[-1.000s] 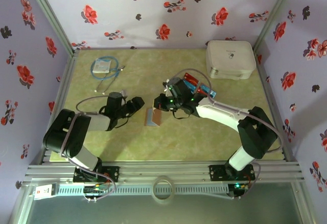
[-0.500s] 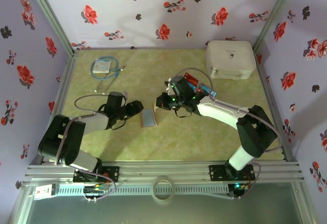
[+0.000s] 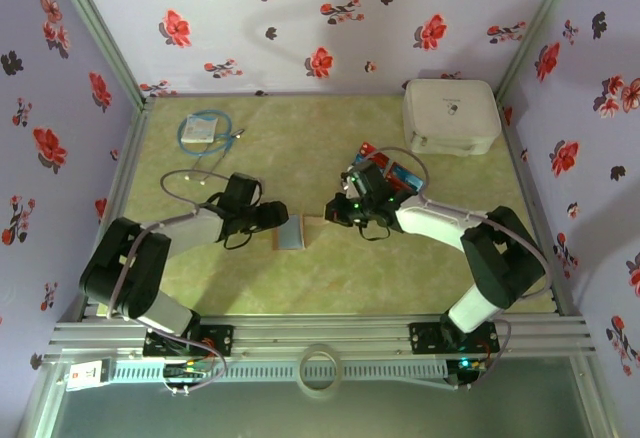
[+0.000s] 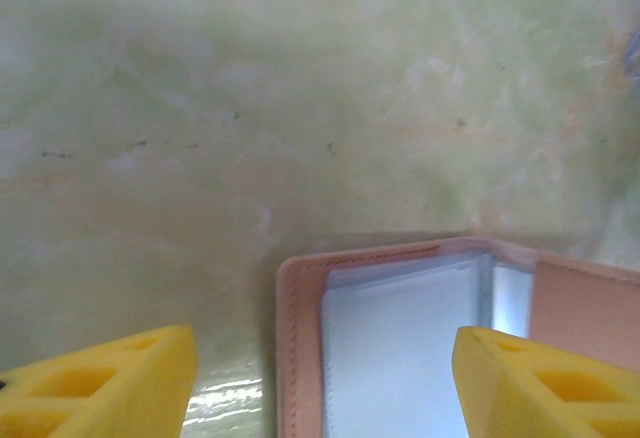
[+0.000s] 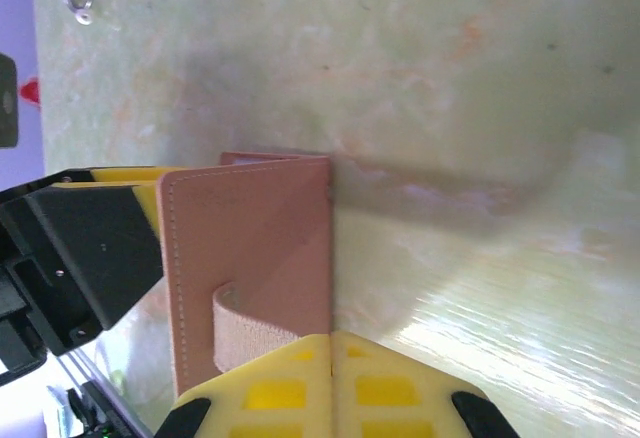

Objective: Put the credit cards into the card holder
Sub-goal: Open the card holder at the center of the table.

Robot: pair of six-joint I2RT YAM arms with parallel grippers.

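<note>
Two arms meet mid-table over the card holder (image 3: pixel 291 233), which lies open on the greenish tabletop (image 3: pixel 340 278) between them, grey pockets up. From above, the left gripper (image 3: pixel 268 216) sits right at the holder's left edge and the right gripper (image 3: pixel 332 211) at its right, with a tan flap rising toward that one, but you can't really read either set of jaws from up there. The wrist cams sort it out. On the left wrist view the yellow fingertips (image 4: pixel 110 383) stand well apart, one over bare table and the other over the tan cover, pale pockets between them, so the jaws are spread wide with nothing gripped. On the right wrist view the fingers are pressed tight together and the strap on the tan cover runs down to them. It looks like they're pinching the beige elastic strap on that cover, which stands up on edge. That view also catches the left gripper's black-and-yellow finger just behind the cover. The overhead has the credit cards (image 3: pixel 385 165) — a red and blue cluster behind the right arm, apart from the holder — plus a white zip case (image 3: pixel 452 115) far right and a blue-cable packet (image 3: pixel 205 128) far left.
</note>
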